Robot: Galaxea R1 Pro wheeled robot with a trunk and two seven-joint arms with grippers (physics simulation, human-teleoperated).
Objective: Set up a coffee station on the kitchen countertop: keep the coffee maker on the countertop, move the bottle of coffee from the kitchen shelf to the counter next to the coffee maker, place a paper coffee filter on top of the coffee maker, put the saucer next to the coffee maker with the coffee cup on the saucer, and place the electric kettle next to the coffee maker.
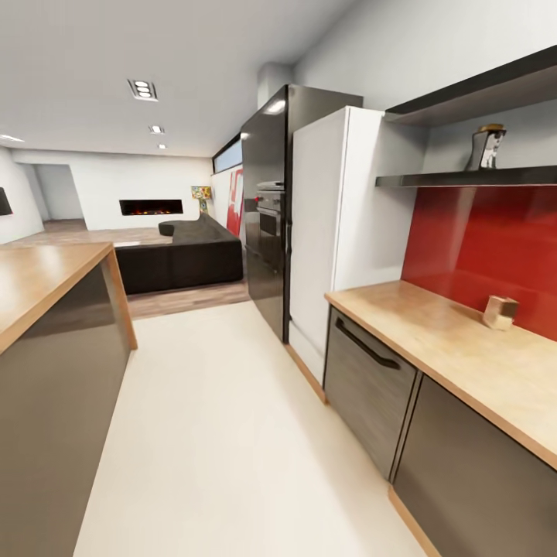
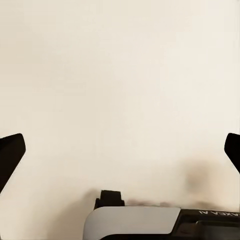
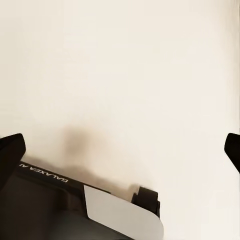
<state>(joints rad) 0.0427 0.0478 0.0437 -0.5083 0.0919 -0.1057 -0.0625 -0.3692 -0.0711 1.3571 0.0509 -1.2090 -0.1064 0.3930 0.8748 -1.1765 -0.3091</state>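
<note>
A dark bottle with a tan cap [image 1: 486, 147], likely the bottle of coffee, stands on the black wall shelf [image 1: 433, 179] at the right. Below it runs the wooden countertop [image 1: 449, 340] with a small tan block-like object [image 1: 500, 312] by the red backsplash; I cannot tell what that object is. In the left wrist view, my left gripper [image 2: 122, 150] hangs open over the pale floor, with dark fingertips [image 2: 11, 152] at the frame's edges. My right gripper [image 3: 122, 150] is open over the same floor, nothing between its fingers.
A white fridge [image 1: 340, 232] and a black oven tower [image 1: 271, 209] stand beyond the counter. A wooden-topped island [image 1: 46, 286] lines the left side. A pale floor aisle [image 1: 216, 433] runs between them toward a dark sofa [image 1: 186, 259]. The robot's base [image 2: 135, 222] shows under the grippers.
</note>
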